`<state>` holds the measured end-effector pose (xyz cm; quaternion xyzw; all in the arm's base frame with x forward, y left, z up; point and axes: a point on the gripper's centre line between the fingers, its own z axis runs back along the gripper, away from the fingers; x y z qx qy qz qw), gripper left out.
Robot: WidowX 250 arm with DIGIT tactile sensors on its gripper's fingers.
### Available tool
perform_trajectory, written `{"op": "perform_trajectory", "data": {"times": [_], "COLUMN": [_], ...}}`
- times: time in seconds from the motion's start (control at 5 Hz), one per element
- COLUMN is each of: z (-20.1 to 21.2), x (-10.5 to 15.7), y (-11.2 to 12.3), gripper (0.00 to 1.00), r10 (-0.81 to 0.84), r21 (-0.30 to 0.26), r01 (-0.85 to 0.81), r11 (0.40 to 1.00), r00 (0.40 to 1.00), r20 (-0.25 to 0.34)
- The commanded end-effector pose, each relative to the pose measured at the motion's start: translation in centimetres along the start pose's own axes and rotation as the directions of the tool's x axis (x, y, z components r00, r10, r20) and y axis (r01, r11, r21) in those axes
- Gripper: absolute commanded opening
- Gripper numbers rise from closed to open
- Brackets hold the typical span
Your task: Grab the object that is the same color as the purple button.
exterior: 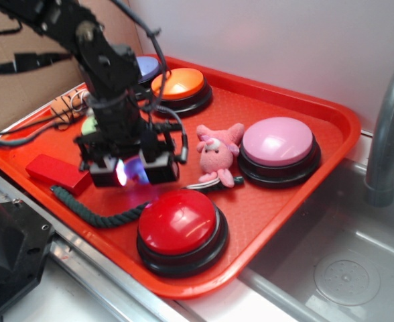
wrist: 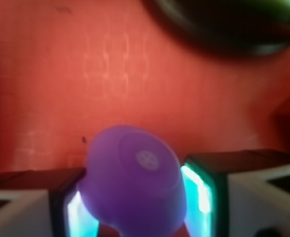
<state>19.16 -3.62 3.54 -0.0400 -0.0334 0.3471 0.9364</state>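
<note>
The object [wrist: 130,182] is a small smooth purple toy, and my gripper [wrist: 135,197] is shut on it, with a lit pad pressed on each side. In the exterior view the gripper [exterior: 131,173] hangs just over the left-middle of the red tray [exterior: 291,208], and the object [exterior: 135,170] shows as a lavender patch between the fingers. The purple button [exterior: 147,66] sits at the tray's back, mostly hidden behind my arm.
On the tray are an orange button [exterior: 180,84], a pale pink button [exterior: 277,141], a red button [exterior: 179,220], a pink plush animal [exterior: 217,153], a red block [exterior: 55,171] and a dark green rope [exterior: 93,213]. A sink [exterior: 348,275] and a grey faucet [exterior: 384,127] lie to the right.
</note>
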Motion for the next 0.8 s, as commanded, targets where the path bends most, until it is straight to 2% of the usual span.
{"op": "perform_trajectory", "data": {"times": [0.0, 0.2, 0.4, 0.6], "z": [8.9, 11.7, 13.0, 13.4], "x": [2.6, 3.1, 3.6, 4.4], "y": [-1.4, -1.6, -1.8, -1.6], "gripper": [0.0, 0.0, 0.0, 0.0], "r10": [-0.347, -0.469, -0.51, -0.495], "r21": [0.061, 0.065, 0.097, 0.142], "r01": [0.347, 0.474, 0.513, 0.493], "r11": [0.936, 0.878, 0.853, 0.858], "r00": [0.938, 0.879, 0.858, 0.869], "r20": [-0.02, -0.081, -0.051, -0.029]}}
